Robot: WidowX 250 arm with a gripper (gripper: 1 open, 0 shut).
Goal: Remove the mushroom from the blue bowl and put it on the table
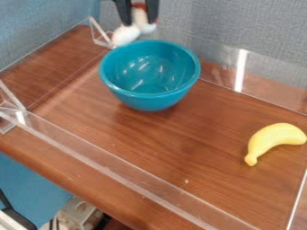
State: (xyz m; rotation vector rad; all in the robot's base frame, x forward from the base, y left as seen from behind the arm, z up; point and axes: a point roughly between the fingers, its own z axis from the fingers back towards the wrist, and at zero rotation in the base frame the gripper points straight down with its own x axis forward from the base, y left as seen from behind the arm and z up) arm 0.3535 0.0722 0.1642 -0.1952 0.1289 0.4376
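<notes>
Now the gripper (pixel 132 20) is hanging at the top of the view, above the table's (pixel 144 135) far edge and just behind the bowl's (pixel 150 75) far-left rim, its fingers closed partway on the mushroom (pixel 125 34), a pale blurred lump showing at the fingertips. Blur is smearing the exact contact, but the lump is sitting at the fingertips and clear of everything below, so it reads as held. The bowl's inside is showing only glossy blue and reflections; nothing is lying in it, so the first half of the task looks done. The high carry makes sense: the bowl is deep and the mushroom has to clear its rim before travelling sideways. The bowl is standing near the far-left part of the table, close to the clear wall (pixel 240 67) along the back. A banana (pixel 275 142) is lying near the right edge, well apart from the bowl. Bare wood is spreading across the middle and near side, so a set-down spot is easy to find. Likely risks: the small cap slipping from a partial pinch, or rolling once released.
</notes>
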